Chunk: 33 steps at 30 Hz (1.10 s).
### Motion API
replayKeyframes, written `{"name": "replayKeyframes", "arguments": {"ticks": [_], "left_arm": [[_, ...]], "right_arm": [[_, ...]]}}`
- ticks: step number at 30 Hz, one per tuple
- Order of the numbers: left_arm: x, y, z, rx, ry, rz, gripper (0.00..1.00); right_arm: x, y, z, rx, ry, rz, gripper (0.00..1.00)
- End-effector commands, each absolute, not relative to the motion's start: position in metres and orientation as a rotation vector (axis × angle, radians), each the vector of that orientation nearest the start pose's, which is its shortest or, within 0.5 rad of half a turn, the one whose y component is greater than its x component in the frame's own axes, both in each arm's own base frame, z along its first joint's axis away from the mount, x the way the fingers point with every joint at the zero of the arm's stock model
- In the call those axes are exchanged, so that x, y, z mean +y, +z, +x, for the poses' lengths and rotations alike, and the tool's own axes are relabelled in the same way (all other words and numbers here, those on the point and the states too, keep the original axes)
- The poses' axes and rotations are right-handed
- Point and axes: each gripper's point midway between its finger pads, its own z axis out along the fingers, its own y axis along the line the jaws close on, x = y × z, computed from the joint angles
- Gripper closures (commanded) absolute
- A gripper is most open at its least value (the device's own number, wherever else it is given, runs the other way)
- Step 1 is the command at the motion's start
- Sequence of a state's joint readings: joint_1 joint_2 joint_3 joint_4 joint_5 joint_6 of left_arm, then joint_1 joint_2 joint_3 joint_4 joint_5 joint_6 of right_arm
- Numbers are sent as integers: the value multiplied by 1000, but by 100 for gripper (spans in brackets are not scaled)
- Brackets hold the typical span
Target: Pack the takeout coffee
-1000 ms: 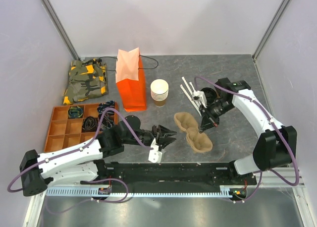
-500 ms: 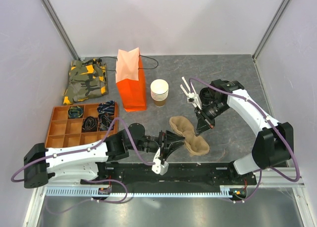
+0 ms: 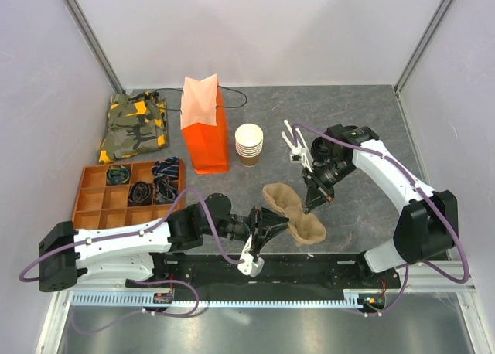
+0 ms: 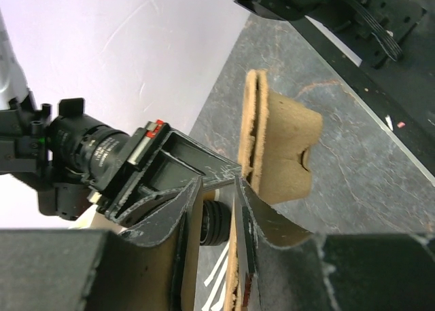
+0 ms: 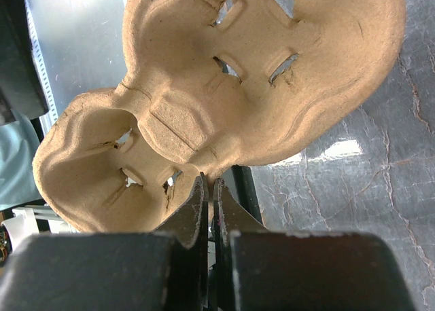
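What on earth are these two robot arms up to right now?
They are sharing a brown moulded-paper cup carrier. The right gripper is pinched shut on one edge of it. The left gripper has a finger on either side of the opposite edge, with a gap showing, so it is not clamped. The carrier holds no cup. The orange bag and the stack of lidless cups stand behind, untouched.

The cup carrier point(image 5: 258, 87) is rough, fibrous moulded pulp — matt tan. The table point(image 3: 371, 114) looks like grey veined stone with a faint sheen. The left gripper point(image 4: 217, 182) has scuffed black plastic fingers point(image 4: 265, 216); the orange bag point(image 3: 209, 141) is matt paper
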<state>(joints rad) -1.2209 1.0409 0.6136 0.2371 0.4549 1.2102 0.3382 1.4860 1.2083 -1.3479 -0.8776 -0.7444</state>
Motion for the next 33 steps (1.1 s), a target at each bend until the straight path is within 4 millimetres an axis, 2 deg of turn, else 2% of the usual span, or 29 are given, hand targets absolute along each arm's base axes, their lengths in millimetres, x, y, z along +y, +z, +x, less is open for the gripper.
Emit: {"name": "replayKeyframes", "arguments": {"ticks": [1,8,25,33], "left_arm": [[-370,234,81,219,-405,1759,68],[-370,227,83,234,-400,1788,68],[-372,238,80,223,-420,1775,70],[-373,233,79,218,-432,1793,70]], "right_arm": [[185,171,157,2299,1298,-1409,100],[187,170,154,2284,1279,-1452,100],[184,162,154,2295,1221,-1494,100],[187,166,156,2282,1227,-1490,100]]}}
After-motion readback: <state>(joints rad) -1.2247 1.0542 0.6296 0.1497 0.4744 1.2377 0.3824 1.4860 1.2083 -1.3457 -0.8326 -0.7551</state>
